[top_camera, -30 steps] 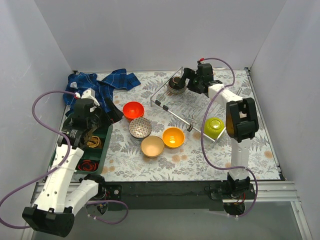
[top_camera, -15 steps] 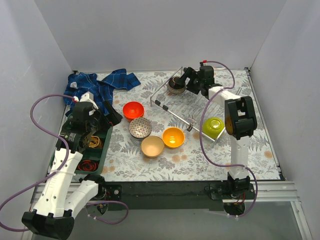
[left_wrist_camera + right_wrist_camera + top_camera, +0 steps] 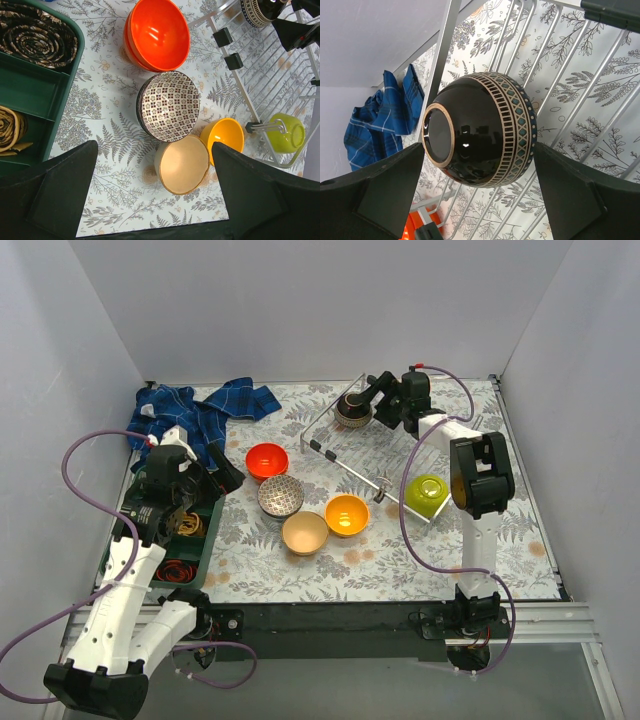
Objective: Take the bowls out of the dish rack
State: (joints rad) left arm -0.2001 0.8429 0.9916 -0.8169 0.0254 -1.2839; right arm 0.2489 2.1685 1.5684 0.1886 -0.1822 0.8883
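The silver wire dish rack (image 3: 352, 448) stands at the back right. A dark brown bowl (image 3: 480, 130) lies on its side in the rack's far corner (image 3: 352, 410). My right gripper (image 3: 479, 150) is open, one finger on each side of this bowl (image 3: 365, 400). A lime green bowl (image 3: 428, 495) sits in the rack's near corner. On the table are the red-orange bowls (image 3: 157, 35), which look nested, the patterned bowl (image 3: 170, 105), the beige bowl (image 3: 184, 164) and the yellow-orange bowl (image 3: 225, 137). My left gripper (image 3: 155, 145) is open and empty above them. The mint bowl is out of view.
A green compartment tray (image 3: 30, 90) with coiled items lies at the left, under my left arm (image 3: 160, 500). A blue checked cloth (image 3: 205, 410) lies at the back left. Grey walls close the table on three sides.
My right gripper has turned and moved in so its fingers straddle the dark brown bowl. My left gripper has barely moved. The bowls have not moved.
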